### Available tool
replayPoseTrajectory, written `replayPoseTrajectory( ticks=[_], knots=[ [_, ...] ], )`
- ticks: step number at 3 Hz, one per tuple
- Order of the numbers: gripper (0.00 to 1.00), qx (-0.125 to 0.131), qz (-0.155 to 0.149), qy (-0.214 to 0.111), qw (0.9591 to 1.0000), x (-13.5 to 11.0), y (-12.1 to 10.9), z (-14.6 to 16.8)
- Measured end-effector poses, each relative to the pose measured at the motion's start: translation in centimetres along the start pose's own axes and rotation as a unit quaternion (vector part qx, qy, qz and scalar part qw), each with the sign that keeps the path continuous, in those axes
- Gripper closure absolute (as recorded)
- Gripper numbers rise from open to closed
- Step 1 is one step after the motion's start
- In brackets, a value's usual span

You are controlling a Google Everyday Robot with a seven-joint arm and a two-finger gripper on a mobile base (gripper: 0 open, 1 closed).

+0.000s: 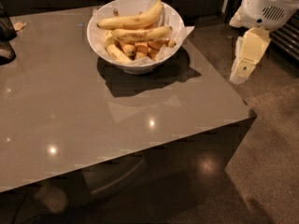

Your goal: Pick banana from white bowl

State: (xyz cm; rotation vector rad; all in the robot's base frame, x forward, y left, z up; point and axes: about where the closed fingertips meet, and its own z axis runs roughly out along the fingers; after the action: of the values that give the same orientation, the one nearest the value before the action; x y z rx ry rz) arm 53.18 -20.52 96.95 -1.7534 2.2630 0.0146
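Banana (135, 20): the topmost fruit in the white bowl (140, 65). It is long, curved and yellow with faint brown flecks. It lies across the bowl from 9 o'clock to 2 o'clock, and its stem end rises above the rim at 1 o'clock. It rests on the fruit beneath and nothing grips it.

Bowl contents: a second banana (140, 33) lies just below the first, running almost straight from 9 o'clock to 3 o'clock. A third banana (117, 53), shorter in view, sits toward 7 o'clock against the inner wall. Orange-brown chunks (142, 47), of a kind that cannot be told, fill the space between 5 and 6 o'clock. White paper (186, 31) lines the bowl, and its corners stick out over the rim at 3 o'clock and 10 o'clock.

Setting: the bowl is wide, round and glossy. It stands at the 12 o'clock end of a grey-brown reflective table (93, 120) and casts a dark shadow toward 5 o'clock. A dark object (5, 36) is cut off by the frame edge at 9 o'clock.

Gripper (240, 71): a cream-coloured piece hanging from the white arm (268, 6). It is at 3 o'clock of the bowl, well apart from it, beyond the table's edge and above the floor (275, 139). It holds nothing. Whether it is open or closed cannot be told.
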Motion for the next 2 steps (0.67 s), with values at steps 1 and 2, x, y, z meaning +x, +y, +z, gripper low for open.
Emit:
replayPoseTrajectory(
  ticks=[1,2],
  knots=[
    [0.0,0.011,-0.002,-0.009,0.9999,-0.7,-0.7,0.0],
    [0.0,0.028,-0.014,-0.031,0.999,-1.9,-2.0,-0.2]
  ],
)
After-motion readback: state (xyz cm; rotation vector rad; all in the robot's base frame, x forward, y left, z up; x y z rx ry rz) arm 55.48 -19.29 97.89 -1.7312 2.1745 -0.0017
